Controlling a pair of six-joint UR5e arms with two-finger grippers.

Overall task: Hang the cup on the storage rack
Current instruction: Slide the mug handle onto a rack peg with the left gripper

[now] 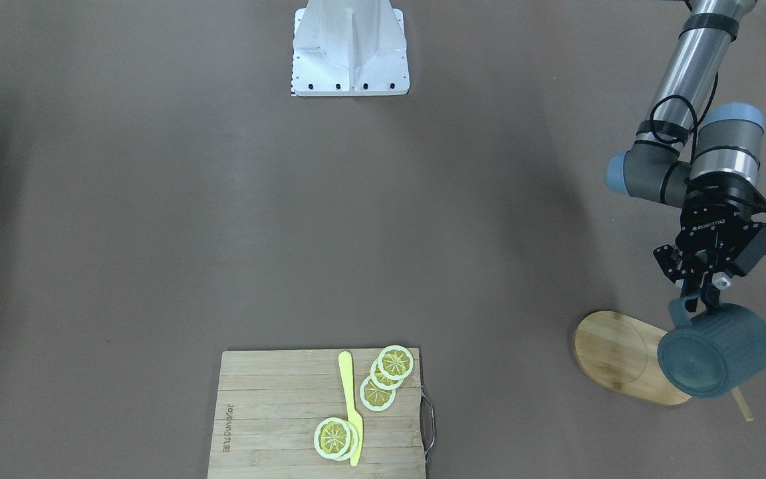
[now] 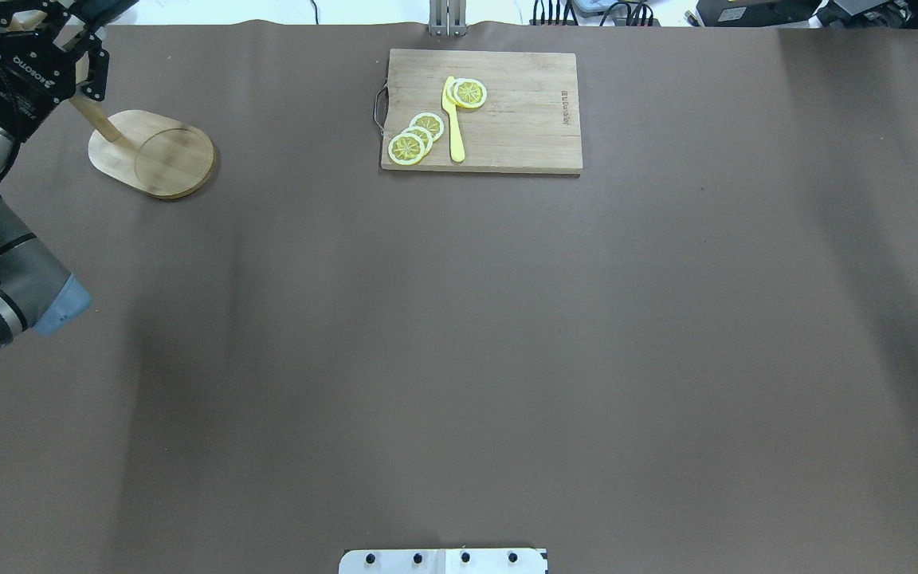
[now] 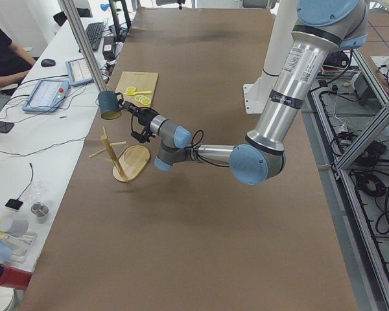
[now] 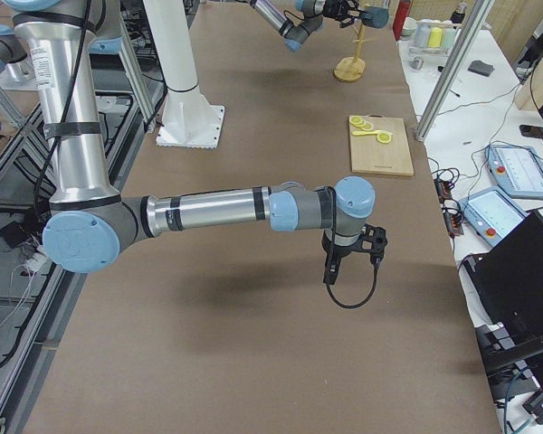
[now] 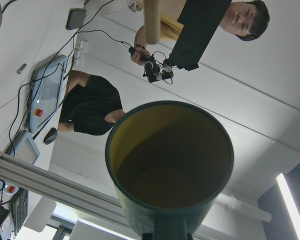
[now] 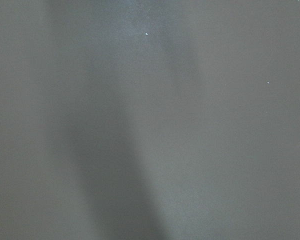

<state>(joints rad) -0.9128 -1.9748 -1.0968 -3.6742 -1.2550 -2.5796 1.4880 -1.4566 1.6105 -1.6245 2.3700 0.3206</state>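
1. One big brown table (image 1: 157, 233) fills most views.
2. There are two robot arms. In the front view the left arm comes down from the upper right corner and bends at the wrist. The left gripper (image 1: 702, 305) points sideways at the right edge, and its fingers pinch the cup's loop handle.
3. In the right side view the right arm reaches out low across the middle of the picture. The right gripper (image 4: 330, 269) points down over bare table. I cannot tell if its fingers are wide or closed.
4. One wooden cutting board (image 1: 320, 416) lies at the bottom middle of the front view.
5. One storage rack (image 1: 622, 356) stands at the lower right, with its oval base flat on the table.
6. One cup (image 1: 719, 352), dark teal, hangs in the air on its side, above the rack's base and close to the pegs. The left wrist view looks into its mouth, and the inside is yellow-olive.
7. One yellow knife (image 1: 351, 412) lies on the board.
8. Five lemon slices (image 1: 378, 392) lie on the board, as far as I can see. Three overlap on one side of the knife and two on the other.
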